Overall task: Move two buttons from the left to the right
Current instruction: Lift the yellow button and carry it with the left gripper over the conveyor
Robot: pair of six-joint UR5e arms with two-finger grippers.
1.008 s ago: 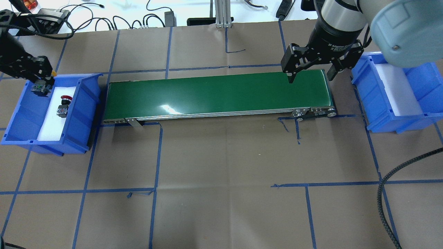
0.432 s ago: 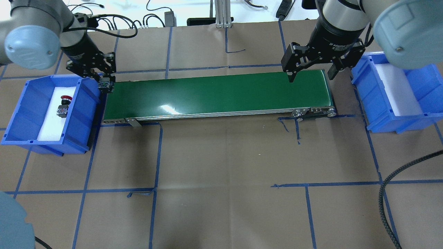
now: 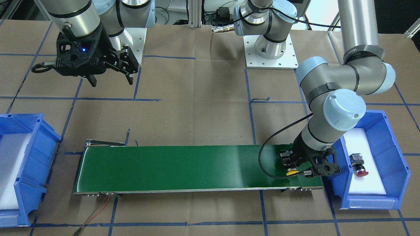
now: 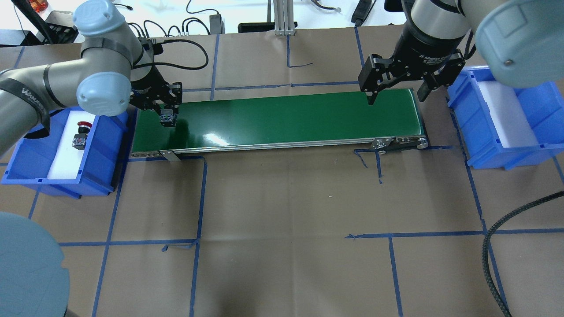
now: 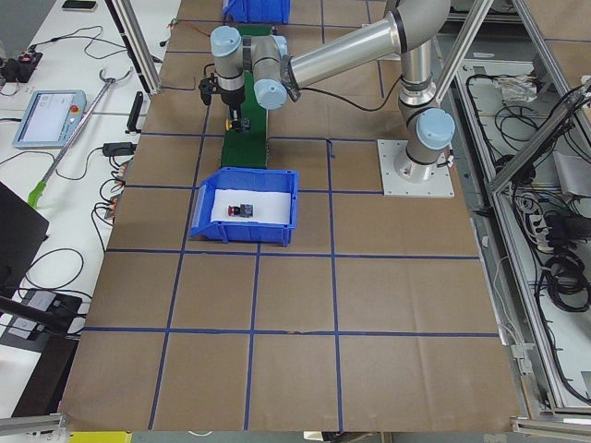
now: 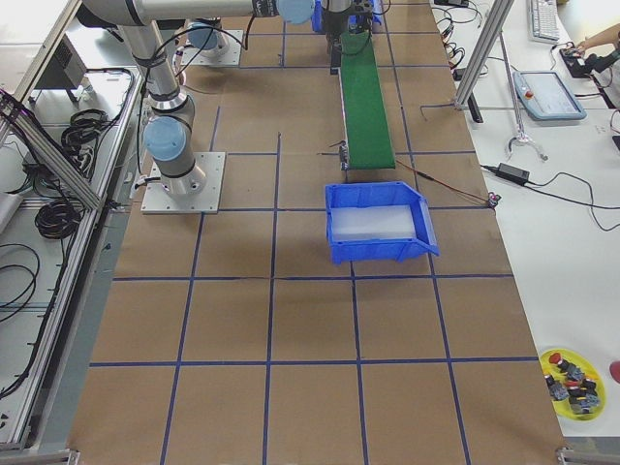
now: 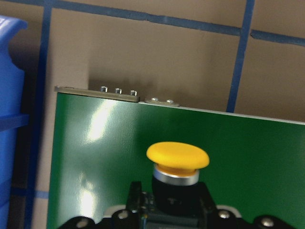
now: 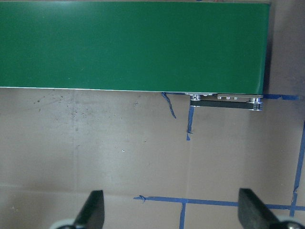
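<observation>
In the overhead view, a blue bin (image 4: 102,149) sits at the far left of the frame with a white foam pad (image 4: 61,165) in it. The red button (image 4: 81,134) lies on its side on the upper part of that pad, cap toward the top of the frame, well apart from both grippers.

Just right of the bin, the left arm reaches over the left end of the green belt (image 4: 286,116). The left gripper (image 4: 166,115) hangs above that end with its jaws closed narrow on the yellow button (image 7: 177,157). In the left wrist view the black neck sits between the jaws at the bottom centre of the frame, and the yellow cap sticks out over the green surface. In the front-facing view the cap shows at the lower right, near the belt's front edge. Whether the button touches the belt cannot be told.

The middle of the belt is bare and glossy.

At the upper right of the overhead view, the right gripper (image 4: 396,94) hovers over the belt's right end, jaws wide, nothing between them. In the right wrist view its two fingers (image 8: 94,210) stand far apart at the bottom corners.

At the far right lies a second blue bin (image 4: 467,121) with a white pad (image 4: 506,119).
</observation>
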